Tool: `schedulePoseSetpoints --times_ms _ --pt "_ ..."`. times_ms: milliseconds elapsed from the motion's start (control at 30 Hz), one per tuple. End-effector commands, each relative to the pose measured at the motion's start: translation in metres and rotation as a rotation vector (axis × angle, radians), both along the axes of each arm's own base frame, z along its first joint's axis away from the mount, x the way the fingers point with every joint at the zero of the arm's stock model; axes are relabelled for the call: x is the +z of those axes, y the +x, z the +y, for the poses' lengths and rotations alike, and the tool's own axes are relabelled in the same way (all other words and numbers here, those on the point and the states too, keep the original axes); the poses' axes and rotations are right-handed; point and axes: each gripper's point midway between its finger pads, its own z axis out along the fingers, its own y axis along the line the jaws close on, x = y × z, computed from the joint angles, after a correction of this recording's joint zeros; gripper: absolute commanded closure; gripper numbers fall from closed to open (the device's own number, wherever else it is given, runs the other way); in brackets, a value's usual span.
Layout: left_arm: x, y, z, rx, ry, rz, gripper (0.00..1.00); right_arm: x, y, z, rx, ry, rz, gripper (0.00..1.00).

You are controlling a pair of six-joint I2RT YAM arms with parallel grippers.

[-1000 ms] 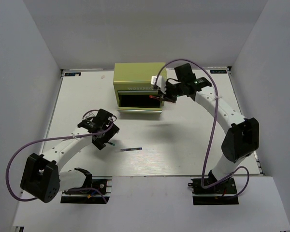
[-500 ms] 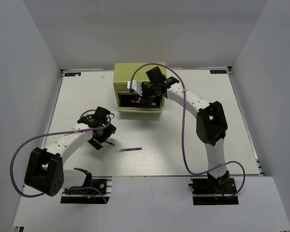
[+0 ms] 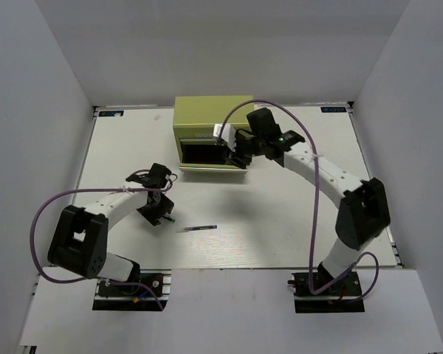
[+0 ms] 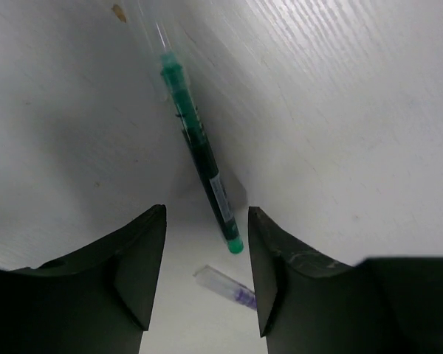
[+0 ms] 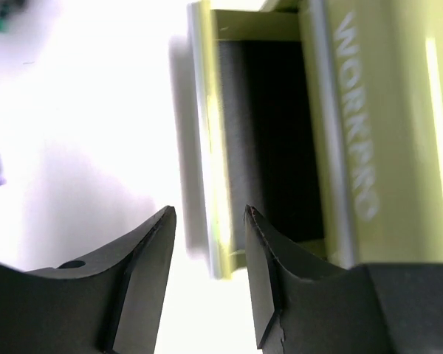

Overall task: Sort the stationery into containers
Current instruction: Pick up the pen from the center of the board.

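The left tool (image 4: 205, 215) is released, its two fingers spread wide and gripping nothing. It is down close over the desk (image 4: 340, 110), and a black green-tipped pen (image 4: 204, 162) lies flat there. The pen's near green end sits in the gap between the fingers, closer to the 3 o'clock finger, and touches neither. Its barrel runs away toward 11 o'clock, ending in a clear section at the top of the left wrist view. Nearer the camera, in the same gap, shows the clear, purplish end of a dark pen (image 3: 200, 228). From overhead this pen lies on the desk at about 4 o'clock of the left tool, a little apart from it, pointing along the 3-to-9 line.

The right tool (image 5: 207, 217) is also released and carries nothing. It hangs at the front of the yellow-green chest (image 5: 399, 133), which stands at 12 o'clock on the desk. One drawer (image 5: 269, 140) is pulled out, its inside dark (what it may hold cannot be made out). The pale front lip of that drawer runs down into the gap between the fingers; I cannot tell whether either finger touches it. The embossed lettering (image 5: 354, 118) reads WORKPRO on the face beside the drawer opening.
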Motion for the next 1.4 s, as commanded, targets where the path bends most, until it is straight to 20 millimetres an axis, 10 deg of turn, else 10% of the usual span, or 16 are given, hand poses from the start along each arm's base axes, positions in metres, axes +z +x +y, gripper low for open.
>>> schedulePoseSetpoints --times_ms 0,267,600,967,1100,1267,1367 --pt "0.001 0.016 0.000 -0.012 0.009 -0.017 0.43 0.024 -0.017 -0.005 -0.011 0.096 -0.021 0.52" --pt "-0.015 0.019 -0.001 -0.024 0.021 0.036 0.54 -0.007 -0.059 -0.033 -0.050 0.085 0.089 0.52" --pt "-0.030 0.003 0.004 -0.054 0.048 0.133 0.94 -0.009 -0.072 -0.047 -0.079 0.084 0.105 0.52" --pt "0.084 0.060 -0.044 -0.077 -0.197 -0.247 1.00 -0.007 -0.060 -0.060 -0.160 0.081 0.087 0.30" --pt "0.120 0.074 -0.064 -0.030 -0.336 -0.347 1.00 -0.004 -0.054 -0.064 -0.202 0.106 0.106 0.46" --pt "0.160 0.099 -0.084 0.068 -0.511 -0.479 1.00 0.000 -0.047 -0.070 -0.246 0.122 0.108 0.93" --pt "0.168 0.115 -0.096 0.134 -0.587 -0.504 1.00 -0.001 -0.042 -0.077 -0.291 0.123 0.105 0.97"
